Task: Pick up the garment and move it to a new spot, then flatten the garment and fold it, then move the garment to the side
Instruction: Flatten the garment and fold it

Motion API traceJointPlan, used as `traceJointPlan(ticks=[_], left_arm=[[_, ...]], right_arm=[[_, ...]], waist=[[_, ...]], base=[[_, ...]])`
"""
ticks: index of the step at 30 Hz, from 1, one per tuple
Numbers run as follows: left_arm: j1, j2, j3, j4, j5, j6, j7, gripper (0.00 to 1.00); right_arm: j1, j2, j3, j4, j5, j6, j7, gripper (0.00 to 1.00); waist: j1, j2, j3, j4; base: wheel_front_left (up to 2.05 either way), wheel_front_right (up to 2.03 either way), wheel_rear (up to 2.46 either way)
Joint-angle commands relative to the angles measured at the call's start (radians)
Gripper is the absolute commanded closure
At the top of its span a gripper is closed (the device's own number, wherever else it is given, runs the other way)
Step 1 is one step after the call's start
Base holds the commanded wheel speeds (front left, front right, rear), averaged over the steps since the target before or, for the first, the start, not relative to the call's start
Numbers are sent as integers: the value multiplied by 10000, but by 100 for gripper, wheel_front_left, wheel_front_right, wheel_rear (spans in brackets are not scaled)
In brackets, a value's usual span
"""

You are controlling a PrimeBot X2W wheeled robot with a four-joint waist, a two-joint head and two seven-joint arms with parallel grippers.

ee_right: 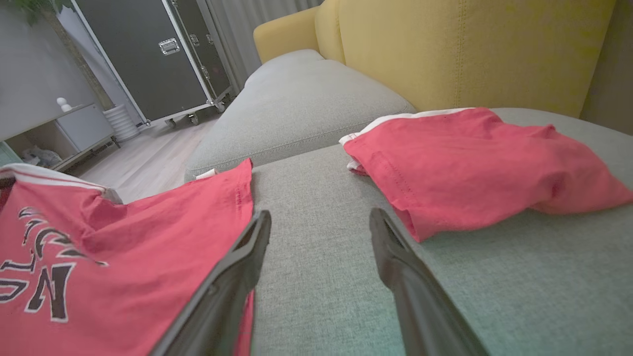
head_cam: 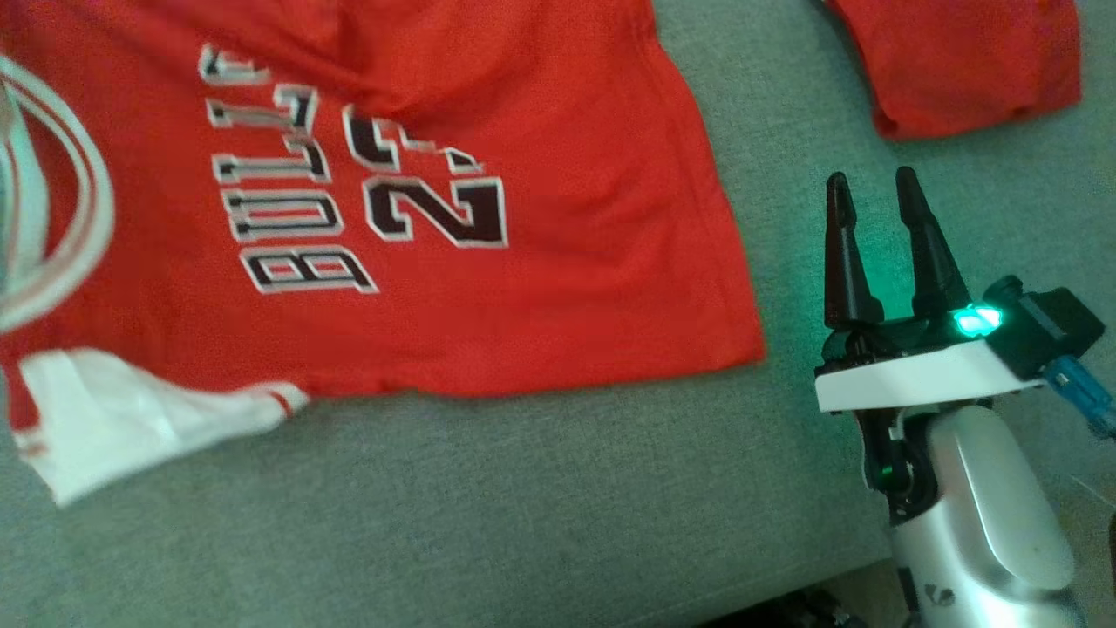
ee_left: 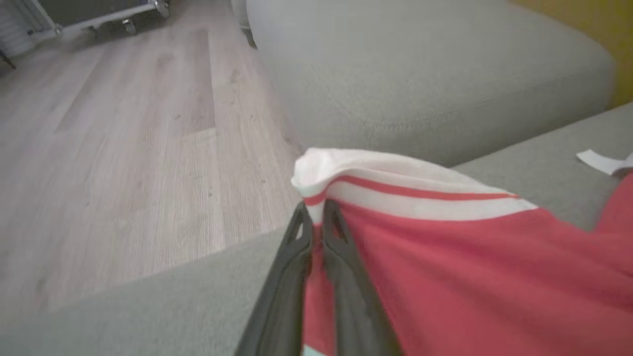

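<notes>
Flattening step, by the look of it. Left gripper [ee_left: 316, 210] pinched shut on the white-trimmed edge of the red cloth jersey with black lettering [head_cam: 523, 288], spread near the front edge of the grey fabric sofa seat [head_cam: 523, 506]. Right gripper [head_cam: 872, 187] gaping, empty, beside the hem. Next, probably: let go of the trim.

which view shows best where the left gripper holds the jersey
The left wrist view: the left gripper is shut on the jersey at its striped white trim. The head view shows its lettered front on the sofa; the right wrist view shows its hem beside the open right gripper.
</notes>
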Motion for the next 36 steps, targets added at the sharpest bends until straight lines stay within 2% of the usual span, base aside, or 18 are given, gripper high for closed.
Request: traceJointPlan(ticks=[1, 6, 7, 8, 13, 20, 27, 36], left_arm=[[-634, 458, 416, -35, 182, 89, -280, 100], [-1534, 414, 154, 482, 845, 71, -1083, 100], [-1669, 389, 106, 605, 959, 90, -1236, 87], [-1785, 345, 60, 738, 1052, 98, -1381, 0], [-1984, -18, -211, 1379, 1282, 32, -1866, 0], [-1507, -427, -287, 1813, 899, -132, -2639, 0], [-533, -649, -389, 1468, 331, -184, -3344, 0], [2084, -902, 92, 156, -851, -107, -3939, 0]], right_arm=[[-132, -22, 259, -361, 80, -9, -109, 0], [-164, -22, 323, -470, 197, -9, -109, 0], [-156, -22, 333, -489, 211, -9, -109, 0], [-146, -22, 341, -503, 221, -9, -109, 0], [-154, -22, 337, -520, 200, -9, -109, 0], [-230, -22, 159, -604, 13, -9, -109, 0], [-144, -22, -53, -435, -162, -9, -109, 0], [393, -22, -425, 15, -455, -9, -109, 0]], waist=[[-1, 0, 149, -126], [-1, 0, 411, -276], [-1, 0, 437, -283], [-1, 0, 458, -281], [-1, 0, 387, -73], [-1, 0, -166, 542], [-1, 0, -962, 1306], [-1, 0, -2470, 2489]], base=[[0, 0, 0], [0, 0, 0], [0, 0, 0], [0, 0, 0], [0, 0, 0], [0, 0, 0], [0, 0, 0], [0, 0, 0]])
